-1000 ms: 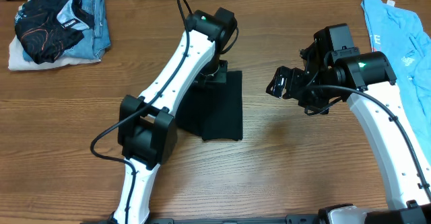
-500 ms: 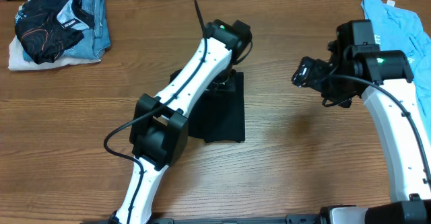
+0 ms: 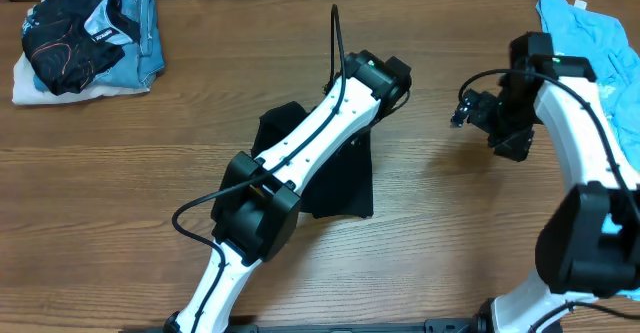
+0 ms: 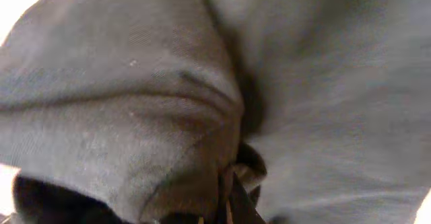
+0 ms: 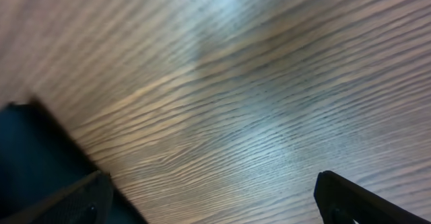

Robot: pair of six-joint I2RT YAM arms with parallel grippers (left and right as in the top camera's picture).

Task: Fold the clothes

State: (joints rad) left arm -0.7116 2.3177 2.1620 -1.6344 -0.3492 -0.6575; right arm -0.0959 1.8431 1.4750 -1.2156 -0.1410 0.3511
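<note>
The black T-shirt (image 3: 345,183) lies folded into a narrow block at mid-table, partly under my left arm (image 3: 330,123). Its dark cloth (image 4: 135,83) fills the left wrist view. My left gripper (image 4: 225,207) is shut on a bunched fold of it at the bottom of that view. The light blue printed T-shirt (image 3: 590,38) is spread at the far right corner. Between the two shirts my right gripper (image 3: 463,109) hangs open over bare wood, its fingertips (image 5: 347,197) wide apart with nothing between them.
A pile of folded garments (image 3: 85,38), jeans with a black-and-red item on top, sits at the far left corner. The wooden table (image 3: 460,233) shows bare in front and between the arms. My right arm (image 3: 580,153) runs down the right side.
My left gripper has barely moved, still holding the black T-shirt at mid-table. The right gripper has drawn back to the right and farther away, still open.
</note>
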